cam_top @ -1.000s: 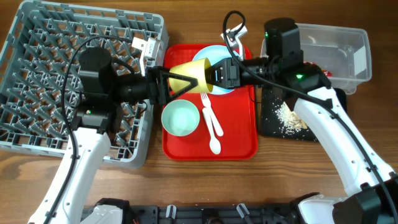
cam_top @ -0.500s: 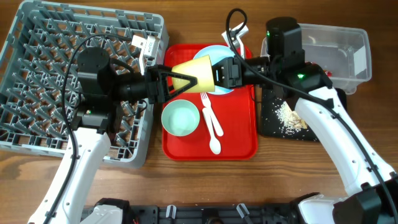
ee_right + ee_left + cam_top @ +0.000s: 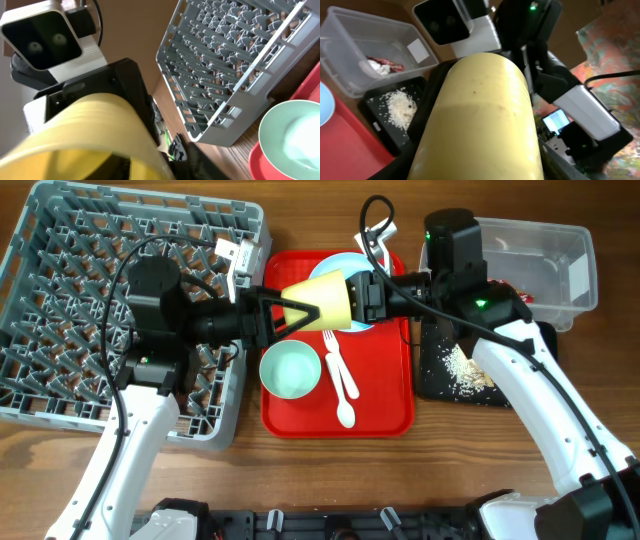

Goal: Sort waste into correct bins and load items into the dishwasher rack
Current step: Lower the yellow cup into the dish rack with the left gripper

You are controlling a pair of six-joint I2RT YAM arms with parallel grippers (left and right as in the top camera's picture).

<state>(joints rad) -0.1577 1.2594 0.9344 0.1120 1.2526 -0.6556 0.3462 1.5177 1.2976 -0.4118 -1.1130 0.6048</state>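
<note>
The left arm (image 3: pixel 130 450) comes up from the near edge, bends over the right rim of the rack (image 3: pixel 70 290) and runs level to the right; the right arm (image 3: pixel 545 410) comes up from the near right, bends beside the tub (image 3: pixel 545 250) and runs level to the left, so the two wrists face each other in one line. Between them the cup (image 3: pixel 318 298) lies on its side in the air above the far half of the red tray (image 3: pixel 385 405), over the plate (image 3: pixel 345 263), with its mouth towards the right arm. The left claw (image 3: pixel 296 315) is part closed, its fingers pressed against either side of the cup's narrow end; the cup's wall fills the left wrist view (image 3: pixel 480 115). The right claw (image 3: pixel 356 300) sits at the rim, which crosses the right wrist view (image 3: pixel 85 120), but whether it grips cannot be told. The bowl (image 3: pixel 290 368), fork (image 3: pixel 333 355) and spoon (image 3: pixel 345 405) lie on the tray below
</note>
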